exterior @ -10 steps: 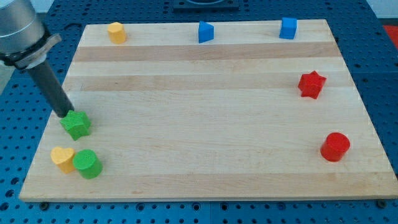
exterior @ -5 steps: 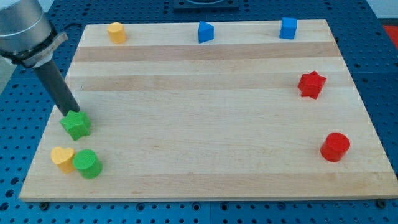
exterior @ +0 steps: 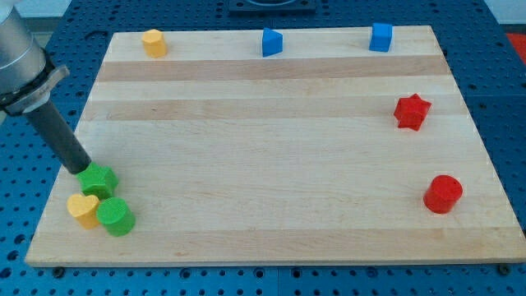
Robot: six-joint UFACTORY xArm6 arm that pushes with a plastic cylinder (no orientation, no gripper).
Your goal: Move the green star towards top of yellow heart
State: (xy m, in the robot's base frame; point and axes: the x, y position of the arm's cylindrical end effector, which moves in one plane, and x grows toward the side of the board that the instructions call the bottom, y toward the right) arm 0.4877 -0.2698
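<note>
The green star [exterior: 99, 181] sits near the board's left edge, just above the yellow heart [exterior: 82, 209] and touching or nearly touching it. A green cylinder [exterior: 115, 216] lies against the heart's right side. My tip [exterior: 78, 169] is at the star's upper left corner, touching it. The dark rod slants up to the view's left.
A yellow block [exterior: 153, 42], a blue block [exterior: 272, 42] and a blue cube [exterior: 380, 37] stand along the top edge. A red star [exterior: 412, 112] and a red cylinder [exterior: 443, 194] are at the right. The wooden board's left edge [exterior: 57, 181] is close to the tip.
My tip has moved down and left, pushing the green star down towards the yellow heart. The other blocks have not moved.
</note>
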